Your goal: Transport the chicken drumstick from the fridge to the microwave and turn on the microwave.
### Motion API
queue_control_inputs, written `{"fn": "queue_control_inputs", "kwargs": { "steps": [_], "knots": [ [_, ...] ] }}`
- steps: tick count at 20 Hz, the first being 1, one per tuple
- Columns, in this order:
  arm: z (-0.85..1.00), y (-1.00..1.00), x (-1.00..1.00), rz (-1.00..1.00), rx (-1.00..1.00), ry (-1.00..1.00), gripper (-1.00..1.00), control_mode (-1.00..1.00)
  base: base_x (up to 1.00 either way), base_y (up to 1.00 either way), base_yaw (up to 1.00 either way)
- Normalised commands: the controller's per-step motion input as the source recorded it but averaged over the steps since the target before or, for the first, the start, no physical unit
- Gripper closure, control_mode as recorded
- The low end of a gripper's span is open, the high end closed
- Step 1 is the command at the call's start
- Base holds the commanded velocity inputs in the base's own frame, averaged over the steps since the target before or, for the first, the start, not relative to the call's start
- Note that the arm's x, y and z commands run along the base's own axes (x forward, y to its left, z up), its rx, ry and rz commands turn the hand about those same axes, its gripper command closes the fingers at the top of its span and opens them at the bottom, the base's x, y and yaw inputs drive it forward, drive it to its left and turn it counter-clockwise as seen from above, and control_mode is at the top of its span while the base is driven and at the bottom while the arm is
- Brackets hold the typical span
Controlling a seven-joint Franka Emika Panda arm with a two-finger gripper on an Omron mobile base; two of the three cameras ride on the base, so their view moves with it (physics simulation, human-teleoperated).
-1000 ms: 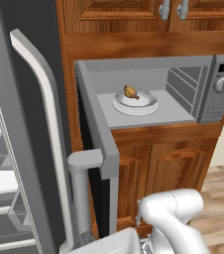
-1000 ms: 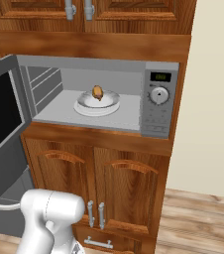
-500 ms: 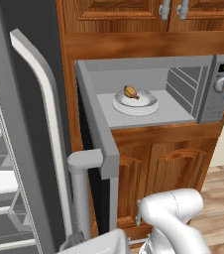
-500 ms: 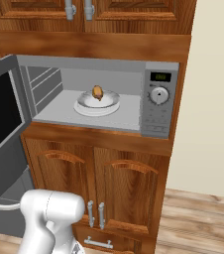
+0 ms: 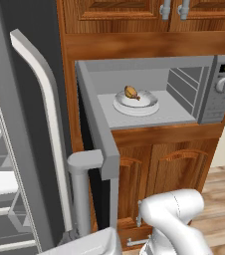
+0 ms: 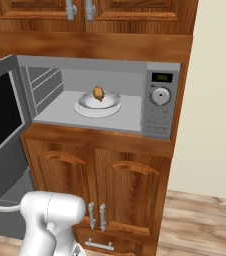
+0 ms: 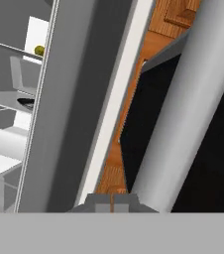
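Simulated kitchen, seen from two cameras on the robot base and one on the hand.

Gripper [image 7: 112,202] low in the hand view, fingertips pressed together, clenched on nothing. Directly beyond the fingertips, very close: the vertical bar handle [image 7: 183,109] of the microwave door, a thick grey cylinder slanting across the right half of the hand view, with the dark glass of the microwave door [image 7: 148,114] behind it. To the left of the fingertips, the edge of the fridge door [image 7: 84,99], a broad grey slab with a pale strip. Further left, past that edge, the fridge [image 7: 15,124] interior with white shelves and a small yellow ball [image 7: 39,50] far back on an upper shelf.

Microwave [image 6: 159,102] well above and ahead of the hand, set between upper wooden cabinets [image 6: 115,15] and lower wooden cabinets [image 6: 110,190], door swung wide open. Chicken drumstick [image 6: 98,93] inside the microwave cavity, resting on a white plate [image 6: 87,106], far from the hand and not held. Same drumstick [image 5: 131,92] on the same plate [image 5: 144,107] in the left base view. Round knob [image 6: 160,96] and small display [image 6: 161,77] on the panel at the right of the cavity.

Long curved pale fridge handle [image 5: 45,109] at the left of the left base view, just beside the open microwave door edge [image 5: 97,129]. White arm [image 5: 176,219] bent low in front of the lower cabinets.
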Motion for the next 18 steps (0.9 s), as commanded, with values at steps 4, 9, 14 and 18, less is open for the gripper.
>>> {"fn": "queue_control_inputs", "kwargs": {
  "steps": [4,9,14,18],
  "knots": [
    [-0.12,0.13,0.12,-0.02,0.0,-0.03,1.0,-1.0,0.0,0.0,0.0],
    [-0.13,0.19,0.12,-0.03,0.0,-0.04,1.0,-1.0,0.0,0.0,0.0],
    [-0.11,0.15,0.15,-0.06,0.0,-0.03,1.0,-1.0,0.0,0.0,0.0],
    [-0.05,0.03,0.05,-0.09,0.0,-0.02,1.0,-1.0,0.0,0.0,0.0]
  ]
}}
